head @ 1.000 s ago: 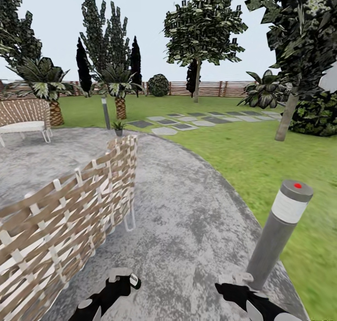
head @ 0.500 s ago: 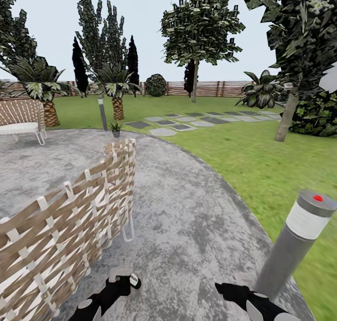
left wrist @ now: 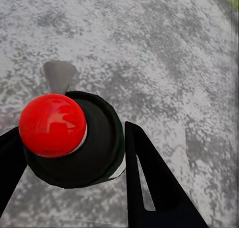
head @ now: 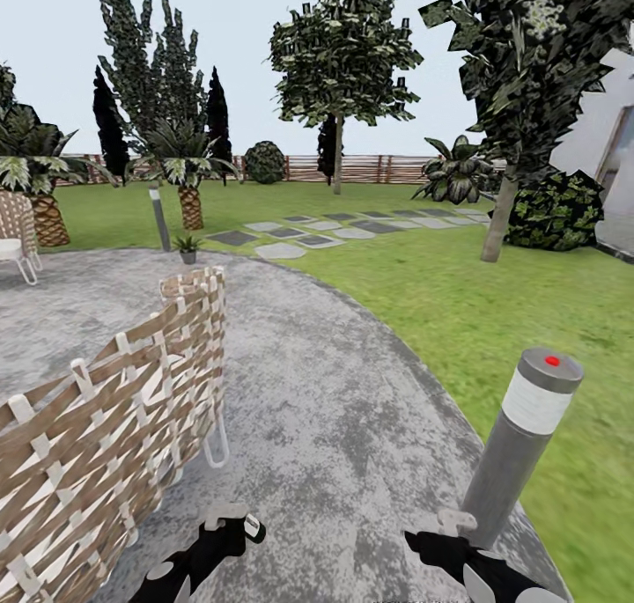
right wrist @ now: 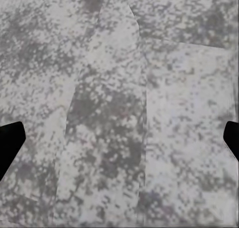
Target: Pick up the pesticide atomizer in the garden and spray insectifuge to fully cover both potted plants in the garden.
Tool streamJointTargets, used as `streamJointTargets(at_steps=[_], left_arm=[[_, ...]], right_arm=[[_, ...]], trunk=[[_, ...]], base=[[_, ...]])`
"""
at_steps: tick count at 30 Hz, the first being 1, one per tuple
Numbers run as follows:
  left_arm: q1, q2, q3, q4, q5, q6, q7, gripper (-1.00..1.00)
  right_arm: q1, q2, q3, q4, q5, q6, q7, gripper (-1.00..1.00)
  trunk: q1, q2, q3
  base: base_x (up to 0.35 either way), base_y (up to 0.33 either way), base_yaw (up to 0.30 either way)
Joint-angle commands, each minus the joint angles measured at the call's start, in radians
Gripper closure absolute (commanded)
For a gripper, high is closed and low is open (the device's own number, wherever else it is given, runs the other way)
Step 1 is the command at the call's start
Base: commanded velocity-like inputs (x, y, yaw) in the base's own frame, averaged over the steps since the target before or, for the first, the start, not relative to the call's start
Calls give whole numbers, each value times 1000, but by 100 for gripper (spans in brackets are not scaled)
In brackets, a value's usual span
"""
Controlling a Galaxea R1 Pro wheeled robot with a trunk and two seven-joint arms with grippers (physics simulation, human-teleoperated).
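Left wrist view: my left claw pinches the pesticide atomizer; right claw spread; carry it upright

A garden: green lawn round a grey stone patio, slatted wooden fence, palms, stepping stones, woven chairs.

Both arms hang low in front of the trunk. The left hand is clamped around the atomizer; the right hand has its fingers spread wide, holding nothing.
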Motion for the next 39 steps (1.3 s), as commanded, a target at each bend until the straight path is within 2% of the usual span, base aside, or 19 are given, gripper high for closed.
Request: streamJointTargets(at_steps=[1, 9, 15, 28, 30, 32, 33, 34, 39], left_arm=[[-1, -1, 8, -1, -10, -5, -4, 100], [-1, -1, 8, -1, -10, -5, -4, 100], [-1, -1, 8, -1, -10, -5, -4, 100], [-1, -1, 8, -1, -10, -5, -4, 100], [-1, -1, 8, -1, -10, -5, -4, 100], [-1, -1, 8, -1, -10, -5, -4, 100], [-1, -1, 8, -1, -10, -5, -4, 100], [-1, -1, 8, -1, -10, -5, -4, 100], [-1, -1, 8, -1, -10, -5, -6, 100]], right_arm=[[-1, 0, 5, 2, -10, -3, 4, -100], [-1, 0, 4, 2, -10, -3, 4, -100], [-1, 0, 3, 2, -10, -3, 4, -100], [-1, 1, 22, 2, -5, -3, 3, -100], [-1, 1, 44, 2, -3, -4, 4, -100], [-1, 1, 109, 2, 7, -3, 5, -100], [-1, 1, 168, 2, 10, -3, 5, -100], [-1, 1, 194, 2, 11, -3, 5, -100], [-1, 0, 217, 2, 11, -3, 4, -100]], trunk=[[0, 0, 0], [0, 0, 4], [0, 0, 4], [0, 0, 4], [0, 0, 4], [0, 0, 4], [0, 0, 4], [0, 0, 4], [0, 0, 4]], base=[[0, 0, -252], [48, 6, -224], [208, 64, -26], [10, 3, -1], [0, 0, 0], [0, 0, 0], [0, 0, 0], [0, 0, 0], [0, 0, 0]])
